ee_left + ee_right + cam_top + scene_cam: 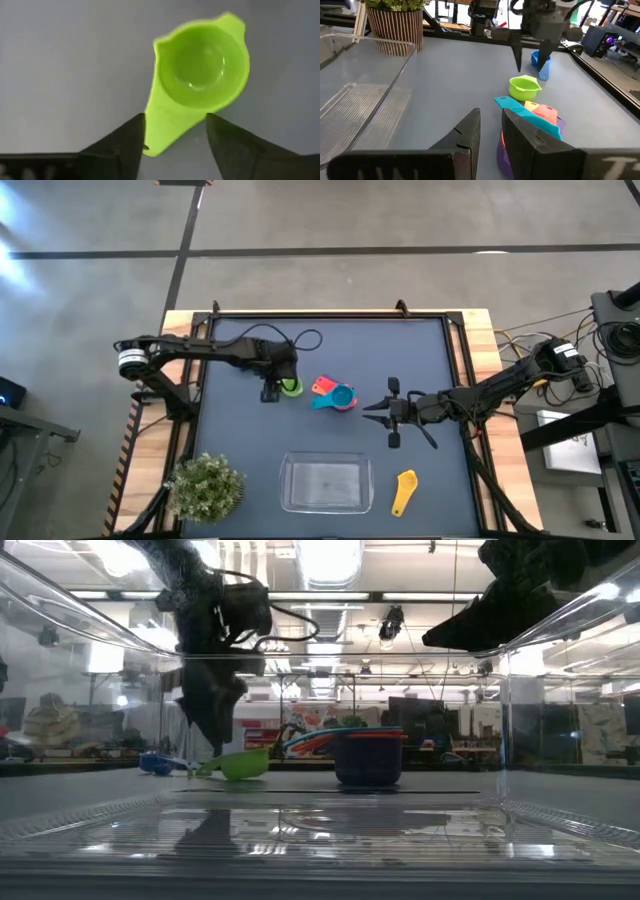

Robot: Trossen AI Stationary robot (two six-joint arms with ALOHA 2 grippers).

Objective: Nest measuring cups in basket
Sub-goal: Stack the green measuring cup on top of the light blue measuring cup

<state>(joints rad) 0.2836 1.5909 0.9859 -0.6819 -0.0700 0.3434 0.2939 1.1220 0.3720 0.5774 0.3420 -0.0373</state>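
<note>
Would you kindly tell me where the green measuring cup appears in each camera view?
High view: green measuring cup lies left of centre, beside the left gripper.
Low view: left of centre, on the table beyond the basket.
Left wrist view: upper centre, handle between the fingers.
Right wrist view: centre.
Shared landmark: the stacked cups nearby.

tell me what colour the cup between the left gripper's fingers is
Bright lime green cup; the left wrist view shows it best.

Open mat between the basket and the stacked cups, passable from the right; green cup crowded by the left gripper directly above, plant blocking the basket's left flank.
</note>
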